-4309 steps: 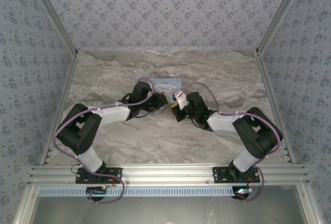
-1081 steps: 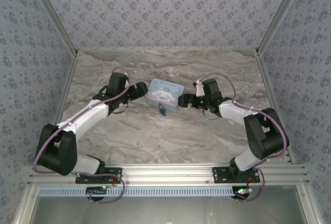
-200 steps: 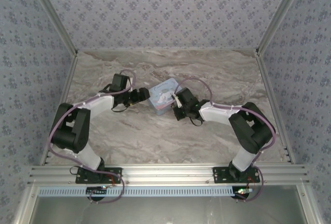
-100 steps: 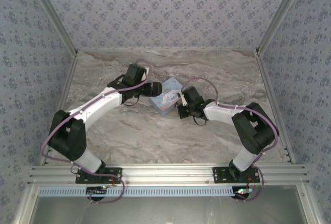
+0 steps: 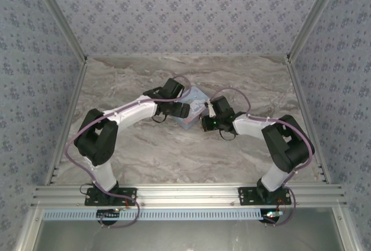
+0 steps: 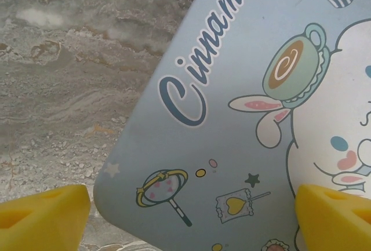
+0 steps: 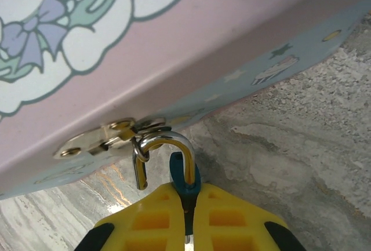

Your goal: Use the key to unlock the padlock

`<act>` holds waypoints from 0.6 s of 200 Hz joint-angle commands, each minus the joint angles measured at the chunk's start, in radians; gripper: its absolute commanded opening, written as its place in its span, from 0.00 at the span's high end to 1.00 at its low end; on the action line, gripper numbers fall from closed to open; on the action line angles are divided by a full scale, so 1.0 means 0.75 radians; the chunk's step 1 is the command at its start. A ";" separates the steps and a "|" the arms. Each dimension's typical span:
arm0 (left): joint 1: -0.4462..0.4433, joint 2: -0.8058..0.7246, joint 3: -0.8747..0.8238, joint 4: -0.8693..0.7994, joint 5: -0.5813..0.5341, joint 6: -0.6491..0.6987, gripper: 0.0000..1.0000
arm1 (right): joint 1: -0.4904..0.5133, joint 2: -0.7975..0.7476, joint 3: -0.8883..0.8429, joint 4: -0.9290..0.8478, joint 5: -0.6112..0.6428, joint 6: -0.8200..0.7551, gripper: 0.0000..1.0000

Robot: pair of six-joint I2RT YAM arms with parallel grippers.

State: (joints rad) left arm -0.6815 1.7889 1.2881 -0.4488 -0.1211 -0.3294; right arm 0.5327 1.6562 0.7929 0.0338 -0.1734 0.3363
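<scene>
At the tin's (image 7: 249, 36) side wall, the right gripper (image 7: 188, 197) is clamped tight on the teal padlock (image 7: 184, 177). The shackle (image 7: 166, 139) hooks through the ring of the hasp (image 7: 93, 142), its left leg ending bare beside the lock body. The tin lies on the table (image 6: 58, 88) between the two arms, and the left gripper (image 6: 188, 216) hangs over it with jaws spread wide, gripping nothing, one fingertip (image 6: 43, 213) above the marble and the other above the printed lid.

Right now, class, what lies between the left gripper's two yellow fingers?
In the left wrist view, a corner of the cartoon-printed tin lies between the fingers of the open left gripper, with marble table beside it.
</scene>
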 commanded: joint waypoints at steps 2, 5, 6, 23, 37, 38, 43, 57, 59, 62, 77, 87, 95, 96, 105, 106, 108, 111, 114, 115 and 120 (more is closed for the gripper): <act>-0.027 0.018 -0.005 -0.084 -0.092 0.021 0.09 | -0.041 -0.005 -0.044 -0.027 0.007 0.025 0.91; -0.030 0.020 -0.005 -0.087 -0.100 0.022 0.09 | -0.044 -0.006 -0.045 -0.024 0.004 0.026 0.91; -0.031 0.020 -0.005 -0.088 -0.104 0.022 0.09 | -0.046 -0.006 -0.046 -0.022 0.002 0.027 0.91; -0.055 0.030 -0.017 -0.107 -0.149 0.026 0.09 | -0.073 -0.006 -0.061 0.006 -0.025 0.043 0.91; -0.067 0.032 -0.033 -0.113 -0.172 0.026 0.09 | -0.096 -0.007 -0.074 0.036 -0.056 0.065 0.91; -0.068 0.033 -0.033 -0.113 -0.173 0.026 0.08 | -0.096 -0.005 -0.076 0.038 -0.058 0.065 0.91; -0.071 0.032 -0.040 -0.112 -0.178 0.025 0.08 | -0.103 -0.005 -0.078 0.047 -0.069 0.071 0.91; -0.081 0.030 -0.056 -0.110 -0.190 0.022 0.08 | -0.119 0.002 -0.078 0.062 -0.092 0.086 0.91; -0.083 0.030 -0.057 -0.109 -0.192 0.022 0.08 | -0.122 0.003 -0.078 0.064 -0.095 0.088 0.91; -0.086 0.030 -0.059 -0.110 -0.196 0.022 0.08 | -0.125 0.004 -0.076 0.064 -0.097 0.090 0.91; -0.102 0.025 -0.077 -0.102 -0.223 0.022 0.08 | -0.138 0.011 -0.072 0.074 -0.112 0.109 0.91; -0.114 0.019 -0.090 -0.092 -0.243 0.022 0.08 | -0.147 0.017 -0.073 0.083 -0.123 0.123 0.92; -0.122 0.015 -0.100 -0.089 -0.255 0.021 0.08 | -0.157 0.020 -0.072 0.094 -0.135 0.134 0.92; -0.123 0.015 -0.101 -0.089 -0.255 0.020 0.08 | -0.157 0.021 -0.072 0.096 -0.136 0.136 0.92; -0.133 0.014 -0.109 -0.087 -0.269 0.018 0.08 | -0.166 0.021 -0.069 0.099 -0.141 0.146 0.92; -0.135 0.014 -0.111 -0.086 -0.271 0.018 0.08 | -0.166 0.023 -0.069 0.100 -0.141 0.146 0.92; -0.137 0.014 -0.113 -0.087 -0.273 0.017 0.08 | -0.168 0.023 -0.069 0.099 -0.141 0.148 0.92; -0.139 0.015 -0.115 -0.087 -0.275 0.017 0.08 | -0.170 0.025 -0.067 0.098 -0.140 0.150 0.92; -0.142 0.014 -0.117 -0.085 -0.280 0.017 0.08 | -0.173 0.024 -0.067 0.098 -0.140 0.152 0.92; -0.142 0.014 -0.117 -0.085 -0.281 0.016 0.08 | -0.174 0.025 -0.065 0.099 -0.141 0.152 0.92; -0.147 0.013 -0.121 -0.086 -0.282 0.016 0.08 | -0.175 0.024 -0.063 0.100 -0.139 0.153 0.92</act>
State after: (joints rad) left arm -0.7746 1.7813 1.2522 -0.3916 -0.2764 -0.3344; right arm 0.4335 1.6550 0.7521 0.1108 -0.3019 0.4088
